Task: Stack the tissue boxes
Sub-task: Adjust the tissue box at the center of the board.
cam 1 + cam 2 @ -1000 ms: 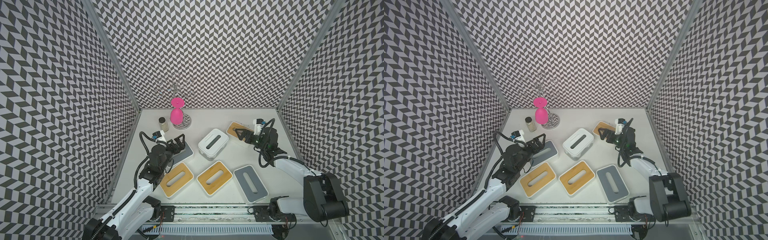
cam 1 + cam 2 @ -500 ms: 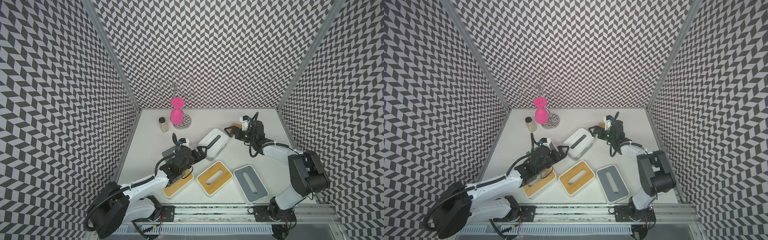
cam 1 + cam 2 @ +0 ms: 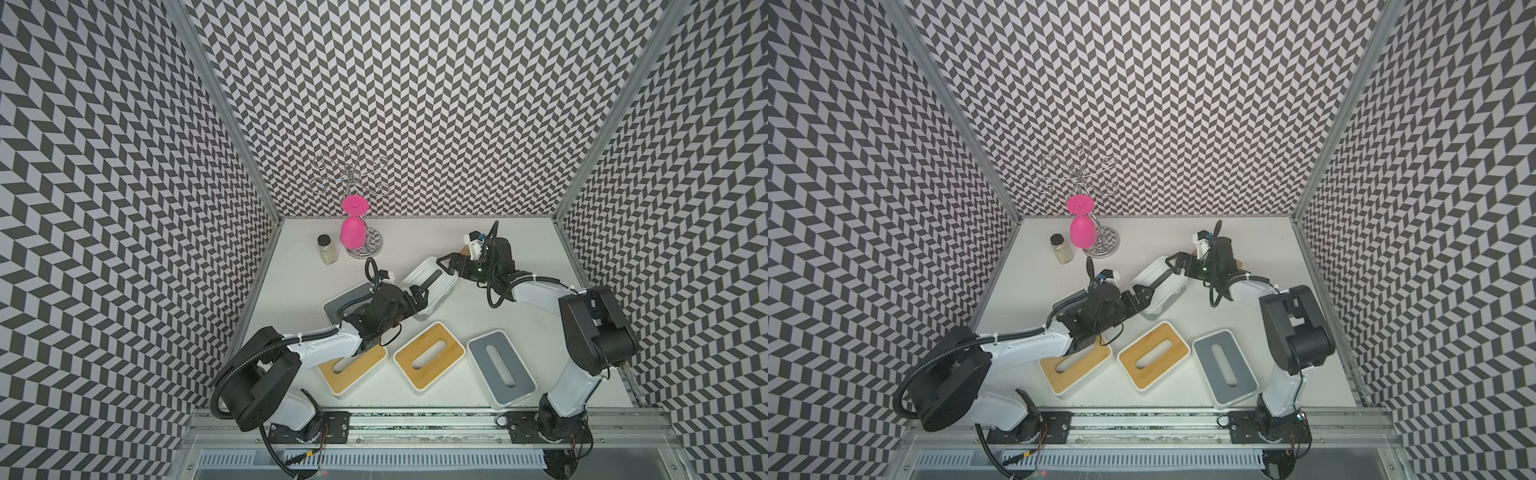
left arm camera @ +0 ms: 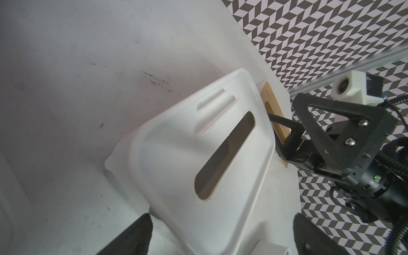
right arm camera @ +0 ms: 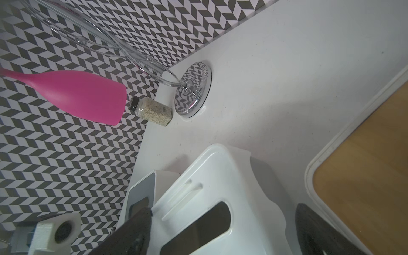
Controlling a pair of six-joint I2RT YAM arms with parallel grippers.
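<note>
left gripper [image 3: 419, 297], right gripper [image 3: 446, 266] (both agape), white tissue box [image 3: 422, 272] between

The end effector [image 5: 225, 209] has its dark fingers [image 5: 134, 231] spread wide, one on each side of the white box [image 5: 220, 176], whose dark slot runs between them. Outside one finger lies the tan box [image 5: 364, 172]; outside the other are the grey box [image 5: 143, 189] and a white camera [image 5: 57, 231]. Farther ahead on the tabletop [image 5: 287, 88], a jar [image 5: 154, 109] of pale grains sits just beside a chrome stand [image 5: 194, 88], with a pink glass [image 5: 84, 97] near them.
</note>
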